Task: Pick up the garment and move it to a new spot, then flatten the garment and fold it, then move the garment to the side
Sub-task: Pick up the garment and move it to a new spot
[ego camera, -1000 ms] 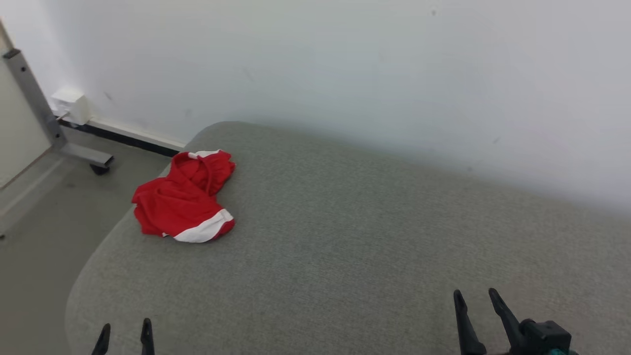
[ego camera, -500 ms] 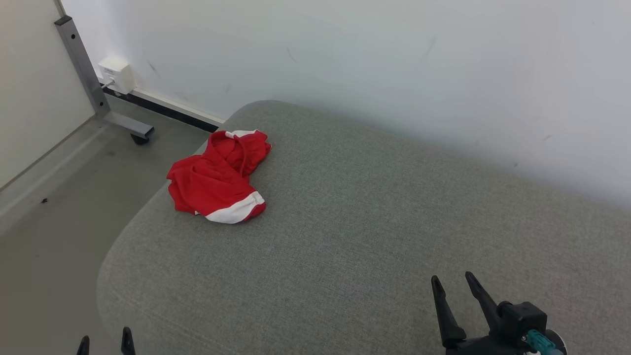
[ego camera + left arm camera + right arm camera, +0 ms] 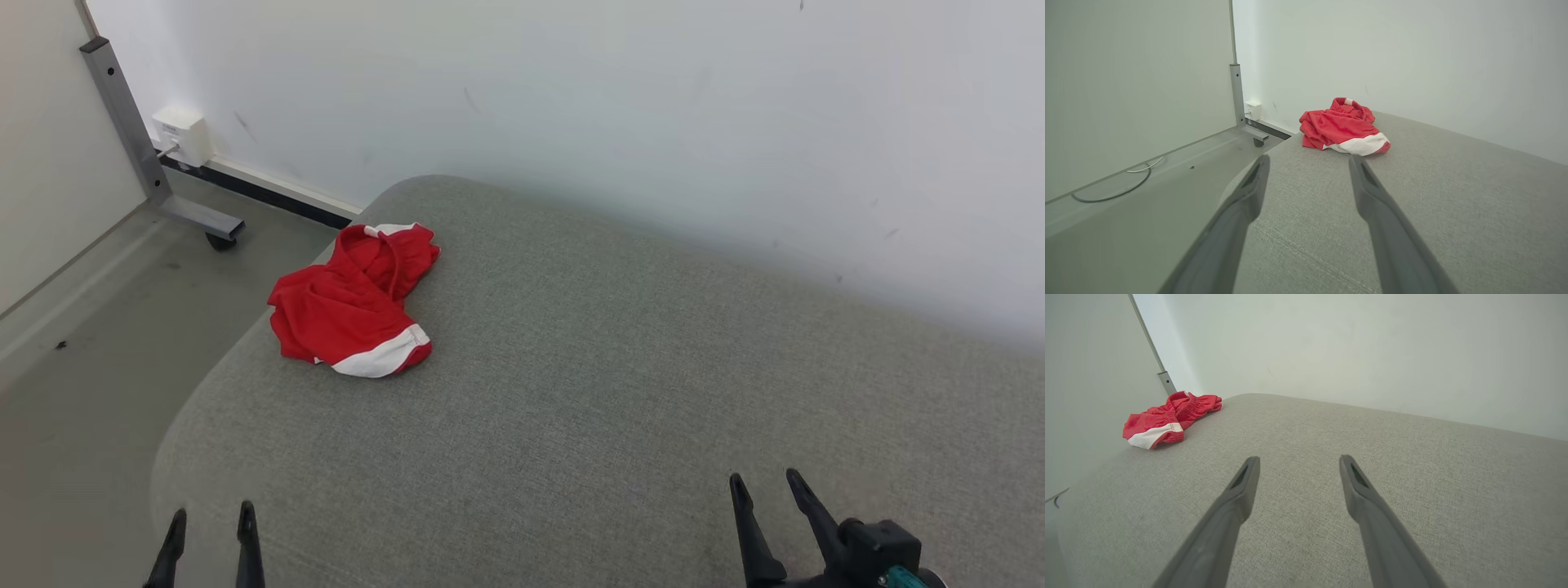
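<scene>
One crumpled red garment (image 3: 351,306) with white trim is lying on the grey upholstered surface (image 3: 571,367), well ahead of the left tool (image 3: 211,523) and a little to its right, and far ahead and to the left of the right tool (image 3: 766,483). Both tools are hovering over the near edge of that surface, fingers spread wide and gripping nothing.
</scene>
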Controlling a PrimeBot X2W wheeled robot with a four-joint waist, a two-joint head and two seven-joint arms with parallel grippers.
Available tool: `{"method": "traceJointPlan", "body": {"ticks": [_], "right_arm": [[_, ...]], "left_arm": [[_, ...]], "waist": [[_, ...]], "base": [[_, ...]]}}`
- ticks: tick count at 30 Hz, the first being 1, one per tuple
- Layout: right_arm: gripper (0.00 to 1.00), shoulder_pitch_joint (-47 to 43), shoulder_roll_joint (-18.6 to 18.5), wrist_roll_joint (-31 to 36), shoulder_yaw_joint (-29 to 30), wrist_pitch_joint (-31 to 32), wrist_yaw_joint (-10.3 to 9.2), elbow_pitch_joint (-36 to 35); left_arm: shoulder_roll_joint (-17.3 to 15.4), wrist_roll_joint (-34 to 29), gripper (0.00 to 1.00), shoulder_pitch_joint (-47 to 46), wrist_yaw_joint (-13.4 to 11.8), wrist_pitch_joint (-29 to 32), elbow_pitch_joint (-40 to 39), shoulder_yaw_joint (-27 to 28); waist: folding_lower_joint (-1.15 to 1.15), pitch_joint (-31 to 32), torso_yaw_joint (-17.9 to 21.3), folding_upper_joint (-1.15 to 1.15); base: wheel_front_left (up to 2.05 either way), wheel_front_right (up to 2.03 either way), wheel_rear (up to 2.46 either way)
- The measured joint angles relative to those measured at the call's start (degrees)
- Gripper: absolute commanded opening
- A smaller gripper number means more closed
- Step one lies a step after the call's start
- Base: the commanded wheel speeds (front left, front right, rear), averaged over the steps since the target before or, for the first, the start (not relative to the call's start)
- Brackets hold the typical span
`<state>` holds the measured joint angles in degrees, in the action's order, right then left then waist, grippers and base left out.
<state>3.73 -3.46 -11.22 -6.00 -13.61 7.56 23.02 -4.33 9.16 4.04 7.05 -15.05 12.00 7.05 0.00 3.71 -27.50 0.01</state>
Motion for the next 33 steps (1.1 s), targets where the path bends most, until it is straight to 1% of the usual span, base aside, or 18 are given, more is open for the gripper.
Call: {"method": "traceJointPlan", "body": {"ticks": [2,5,8,13,15,18,22,24,26,28,30,31,33], "right_arm": [[1.0,-1.25,0.02,0.14,0.15,0.11,-0.01,-0.44],[1.0,-1.31,0.05,1.08,-0.99,1.59,0.0,-2.53],[1.0,-0.02,-1.11,1.68,-2.23,3.43,0.0,-5.37],[1.0,3.65,-3.18,2.26,-3.93,6.32,0.0,-11.26],[1.0,4.95,-3.9,2.52,-4.53,7.19,0.0,-13.3],[1.0,7.06,-4.26,2.6,-5.79,8.02,0.0,-15.5],[1.0,8.6,-3.74,2.63,-6.7,7.56,0.0,-17.19],[1.0,9.16,-3.16,2.66,-7.06,7.11,0.0,-17.68],[1.0,9.53,-2.8,2.66,-7.23,6.53,-0.01,-17.95],[1.0,9.94,-2.42,2.67,-7.37,5.99,0.0,-17.92],[1.0,10.5,-2.16,2.75,-7.59,5.43,0.0,-17.91],[1.0,10.61,-2.11,2.75,-7.73,5.19,0.0,-17.85],[1.0,11.01,-1.89,2.89,-7.94,4.85,-0.01,-17.69]], "left_arm": [[-1.12,0.2,1.0,-2.69,0.04,0.69,1.62,-1.22],[-2.75,2.26,1.0,-7.93,0.09,2.37,4.14,-1.01],[-4.19,5.12,1.0,-14.67,0.09,3.2,6.68,0.83],[-8.03,9.1,1.0,-25.39,0.1,6.43,11.92,3.49],[-9.85,11.21,1.0,-29.39,0.1,8.81,13.83,4.27],[-12.27,15.84,1.0,-33.23,0.36,13.33,15.92,5.86],[-17.47,20.4,1.0,-36.75,0.32,20.95,19.16,9.24],[-19.15,22.86,1.0,-37.85,-0.41,25.04,20.65,11.04],[-21.19,25.61,1.0,-39.83,-0.49,28.8,22.73,13.04],[-22.42,28.22,1.0,-42.25,-1.03,32.56,24.25,14.72],[-22.94,30.73,1.0,-44.26,-2.03,36.42,25.7,16.07],[-23.4,31.63,1.0,-44.86,-2.11,37.99,26.09,16.59],[-24.4,33.36,1.0,-46.13,-3.66,40.72,26.7,17.79]], "waist": [[0.0,0.28,0.31,0.0],[0.0,0.56,1.26,0.0],[0.0,0.24,2.55,0.0],[0.0,-2.21,4.76,0.0],[0.0,-3.79,5.76,0.0],[0.0,-6.47,7.68,0.0],[0.0,-10.57,11.16,0.0],[0.0,-12.89,13.17,0.0],[0.01,-15.52,15.34,0.0],[0.01,-18.35,17.55,0.0],[0.02,-21.06,19.66,0.0],[0.02,-22.35,20.65,0.0],[0.02,-24.79,22.62,0.01]], "base": [[0.0,0.0,0.0],[0.0,0.0,0.0],[0.0,0.0,0.0],[0.0,0.0,0.0],[0.0,0.0,0.0],[0.0,0.0,0.0],[0.0,0.0,0.0],[0.0,0.0,0.0],[0.0,0.0,0.0],[0.0,0.0,0.0],[0.0,0.0,0.0],[0.0,0.0,0.0],[0.0,0.0,0.0]]}}
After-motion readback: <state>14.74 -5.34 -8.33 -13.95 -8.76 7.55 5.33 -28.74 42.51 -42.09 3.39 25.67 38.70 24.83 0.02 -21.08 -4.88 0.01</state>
